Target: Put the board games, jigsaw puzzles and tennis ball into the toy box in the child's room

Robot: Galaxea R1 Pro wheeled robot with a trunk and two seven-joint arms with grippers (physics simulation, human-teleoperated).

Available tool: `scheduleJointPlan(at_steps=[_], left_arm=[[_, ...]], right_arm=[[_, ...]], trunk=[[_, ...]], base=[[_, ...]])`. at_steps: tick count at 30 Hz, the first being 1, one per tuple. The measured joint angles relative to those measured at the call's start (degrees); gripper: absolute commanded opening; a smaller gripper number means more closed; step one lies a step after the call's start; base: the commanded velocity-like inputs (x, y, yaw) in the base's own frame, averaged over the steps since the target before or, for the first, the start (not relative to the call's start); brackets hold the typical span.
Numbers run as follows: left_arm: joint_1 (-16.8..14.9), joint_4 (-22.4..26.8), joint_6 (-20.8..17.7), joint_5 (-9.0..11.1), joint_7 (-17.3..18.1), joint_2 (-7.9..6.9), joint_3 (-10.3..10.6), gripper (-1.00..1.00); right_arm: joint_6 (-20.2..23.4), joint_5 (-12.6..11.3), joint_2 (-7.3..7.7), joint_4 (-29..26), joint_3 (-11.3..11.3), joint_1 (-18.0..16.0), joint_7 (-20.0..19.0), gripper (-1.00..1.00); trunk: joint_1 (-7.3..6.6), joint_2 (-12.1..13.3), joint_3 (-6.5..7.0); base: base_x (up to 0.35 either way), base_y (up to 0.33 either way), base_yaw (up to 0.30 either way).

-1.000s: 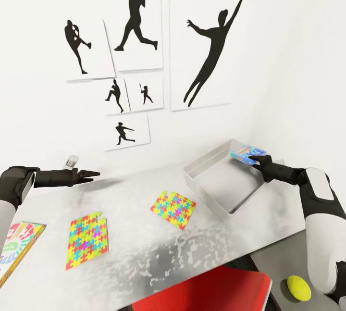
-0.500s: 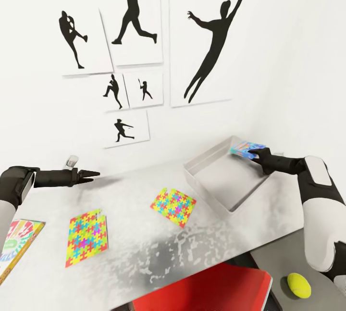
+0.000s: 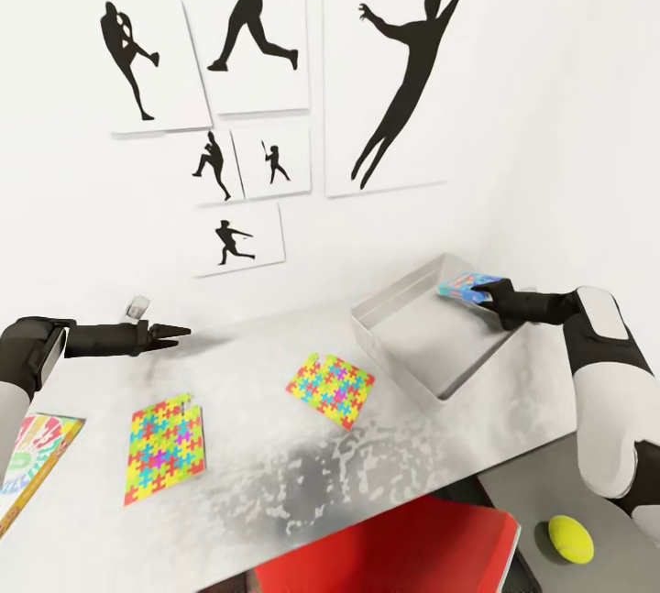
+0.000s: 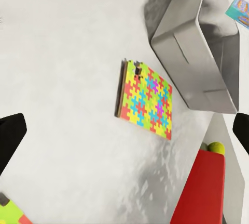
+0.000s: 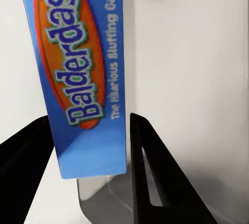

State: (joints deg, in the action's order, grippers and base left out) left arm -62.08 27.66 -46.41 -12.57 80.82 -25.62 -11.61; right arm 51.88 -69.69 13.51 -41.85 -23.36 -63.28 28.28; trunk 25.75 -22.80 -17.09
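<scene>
Far on the left claw's outer side, a swirl-cover game [image 3: 27, 460] pokes in at the worktop [image 3: 302, 474] edge. The left claw [image 3: 174, 333] hangs above the worktop, fingers close together in the head view, though its wrist view shows them spread with nothing between; read it as empty. Below and ahead of it lies one jigsaw [image 3: 166, 447], and further toward the right claw a second jigsaw [image 3: 330, 389]. Both are thin flat squares, likely light and stiff but hard to get under; a pinch at an edge, or sliding one to the worktop rim, seems best.

The toy box [image 3: 403, 356] sits just under the right claw [image 3: 490, 297], which grips the blue game [image 3: 469, 287] by one short end over the box's far corner. The box looks light, rigid and smooth-faced, so it could slip if tilted.

Well below the right arm, the ball [image 3: 569, 540] rests on the lower dark section beside a red panel [image 3: 403, 547]; small and prone to roll, it wants a centred pinch.
</scene>
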Motion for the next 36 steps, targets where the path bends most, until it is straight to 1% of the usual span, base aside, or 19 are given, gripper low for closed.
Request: scheduleJointPlan(at_steps=[15, 26, 36], left_arm=[[0.00, 0.10, -0.10, 0.05, 0.22, -0.02, -0.02, 1.00], [0.00, 0.17, -0.18, 0.07, 0.28, -0.06, -0.02, 1.00], [0.00, 0.18, -0.18, 0.08, 0.34, -0.09, -0.04, 1.00]], right_arm=[[-0.04, 0.06, -0.36, 1.10, 0.01, -1.03, 0.28, -1.00], [0.04, -0.07, -0.10, 1.05, 0.01, -1.50, 0.35, -1.00], [0.13, -0.10, -0.23, 1.02, 0.02, -1.50, 0.36, -1.00]], trunk=[[0.00, 0.00, -1.43], [0.00, 0.00, -2.47], [0.00, -0.01, -3.36]], base=[[0.000, 0.000, 0.000], [0.000, 0.000, 0.000], [0.000, 0.000, 0.000]])
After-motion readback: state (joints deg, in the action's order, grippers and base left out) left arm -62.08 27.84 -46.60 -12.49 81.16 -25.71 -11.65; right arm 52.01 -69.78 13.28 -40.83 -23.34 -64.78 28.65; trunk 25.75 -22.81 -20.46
